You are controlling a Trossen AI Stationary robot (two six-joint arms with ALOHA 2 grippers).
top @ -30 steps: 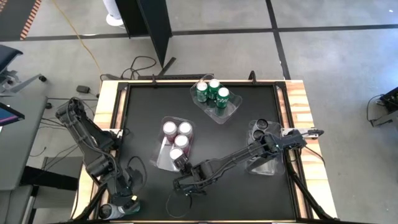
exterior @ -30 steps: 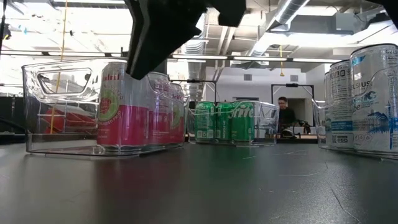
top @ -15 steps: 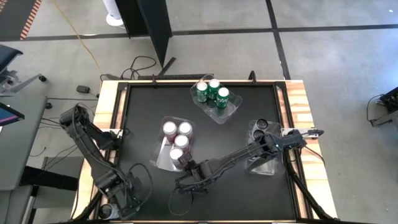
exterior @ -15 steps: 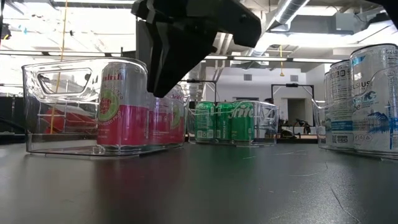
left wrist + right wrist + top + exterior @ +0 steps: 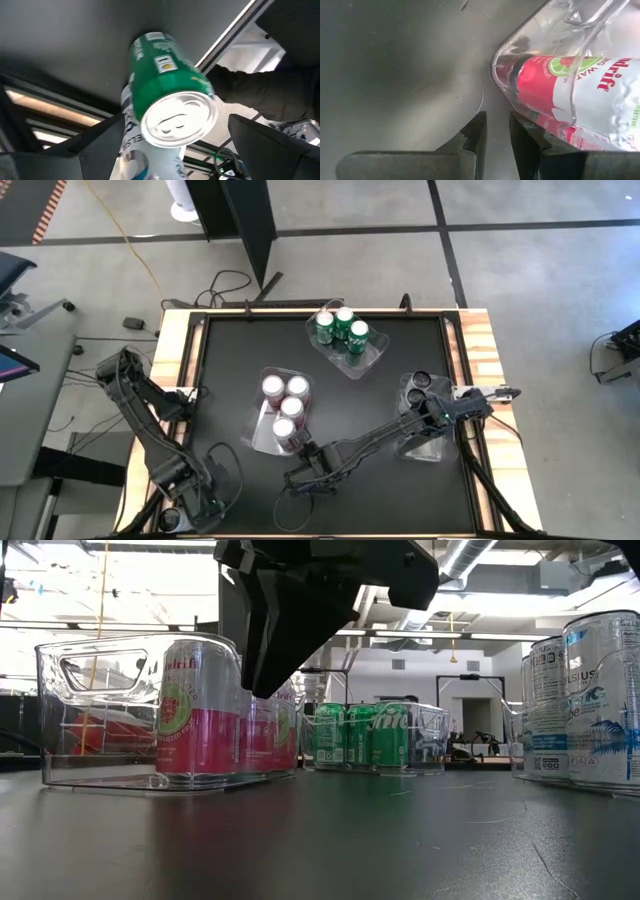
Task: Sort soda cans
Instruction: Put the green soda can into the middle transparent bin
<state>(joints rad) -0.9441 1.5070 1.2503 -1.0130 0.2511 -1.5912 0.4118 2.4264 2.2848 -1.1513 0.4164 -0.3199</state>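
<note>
The right hand [image 5: 300,480] hangs low over the black surface [image 5: 230,370], just beside the near corner of the bin [image 5: 262,438] of pink cans [image 5: 284,408]; its fingers [image 5: 472,135] are nearly closed with a thin gap, and grip nothing. The left hand [image 5: 165,145], off the surface's near-left corner, has spread fingers either side of a green can [image 5: 170,100]; whether they touch it cannot be told. Three green cans [image 5: 341,328] fill the far bin, silver cans [image 5: 418,387] the right one.

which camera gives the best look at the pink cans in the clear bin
The low view: the pink cans stand side-on in the clear bin, labels readable, partly behind the right gripper. The high view shows only four tops. The right wrist view shows one can through the bin's corner. The left wrist view shows none.
</note>
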